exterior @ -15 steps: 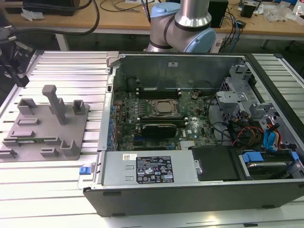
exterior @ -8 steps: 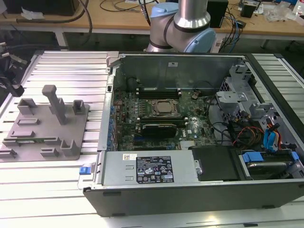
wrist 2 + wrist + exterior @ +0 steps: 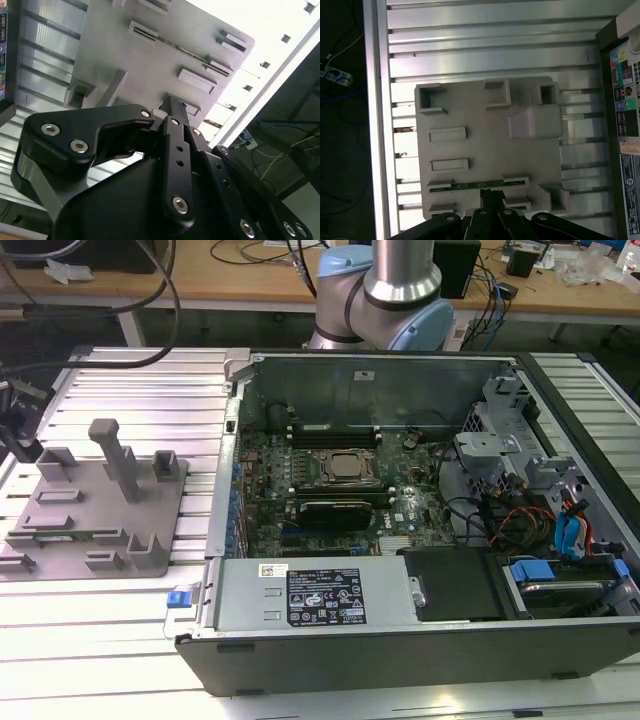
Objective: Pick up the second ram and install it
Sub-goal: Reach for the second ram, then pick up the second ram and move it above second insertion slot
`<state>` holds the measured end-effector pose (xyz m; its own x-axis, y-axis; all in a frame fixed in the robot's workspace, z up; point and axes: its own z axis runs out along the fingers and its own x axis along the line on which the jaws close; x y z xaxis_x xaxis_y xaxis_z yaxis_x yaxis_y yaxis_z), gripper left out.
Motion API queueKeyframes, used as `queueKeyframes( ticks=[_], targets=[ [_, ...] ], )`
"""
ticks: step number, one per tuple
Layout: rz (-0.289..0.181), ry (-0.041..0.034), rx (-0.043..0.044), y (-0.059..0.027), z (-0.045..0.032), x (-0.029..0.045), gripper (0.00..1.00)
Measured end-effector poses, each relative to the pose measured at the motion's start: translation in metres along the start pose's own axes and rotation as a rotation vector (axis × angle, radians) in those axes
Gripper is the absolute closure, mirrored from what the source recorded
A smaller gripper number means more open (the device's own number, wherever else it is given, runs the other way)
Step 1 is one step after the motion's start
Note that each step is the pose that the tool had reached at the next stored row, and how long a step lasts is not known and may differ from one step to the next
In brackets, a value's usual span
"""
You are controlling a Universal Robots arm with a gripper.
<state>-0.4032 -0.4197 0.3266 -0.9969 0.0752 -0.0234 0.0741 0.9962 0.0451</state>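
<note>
Gripper poised over the gray fixture plate; pressed together, empty. Just ahead of its tip, seemingly on edge in the plate's slots, the second ram, not yet lifted. Probably light, stiff and brittle, slick on the flat faces: best pinched across those faces near mid-length, clear of the contact edge and the chips. Farther off to one side, the open computer case.
</note>
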Motion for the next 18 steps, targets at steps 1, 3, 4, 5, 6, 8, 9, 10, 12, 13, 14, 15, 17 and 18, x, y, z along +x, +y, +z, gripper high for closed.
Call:
queueKeyframes(
  ticks=[1, 3, 4, 5, 6, 8, 9, 10, 12, 13, 14, 15, 17, 18],
  targets=[
    [0.0, 0.0001, 0.0, -0.0014, 0.0027, 0.0012, 0.92],
    [0.0, 0.0002, 0.0, -0.0022, 0.0043, 0.002, 0.92],
    [0.0, 0.0003, 0.0002, -0.0022, 0.0043, 0.002, 0.92],
    [0.0, 0.0002, 0.0, -0.0021, 0.0044, 0.002, 0.92],
    [0.0, 0.0002, 0.0, -0.0022, 0.0045, 0.002, 0.92],
    [0.0, 0.0001, 0.0, -0.0022, 0.0046, 0.002, 0.92],
    [0.0, 0.0001, 0.0, -0.0022, 0.0047, 0.002, 0.92],
    [0.0, 0.0002, 0.0, -0.0022, 0.0047, 0.002, 0.92],
    [0.0, 0.0002, 0.0, -0.0022, 0.0047, 0.002, 0.92],
    [0.0, 0.0002, 0.0, -0.0022, 0.0047, 0.002, 0.92],
    [0.0, 0.0001, 0.0, -0.0022, 0.0048, 0.002, 0.92],
    [0.0, 0.0002, 0.0, -0.0022, 0.0048, 0.002, 0.92],
    [-0.001, 0.0001, -0.0001, -0.0022, 0.0049, 0.0019, 0.92],
    [-0.014, 0.0008, -0.0003, -0.0021, 0.0049, 0.002, 0.92]
  ],
)
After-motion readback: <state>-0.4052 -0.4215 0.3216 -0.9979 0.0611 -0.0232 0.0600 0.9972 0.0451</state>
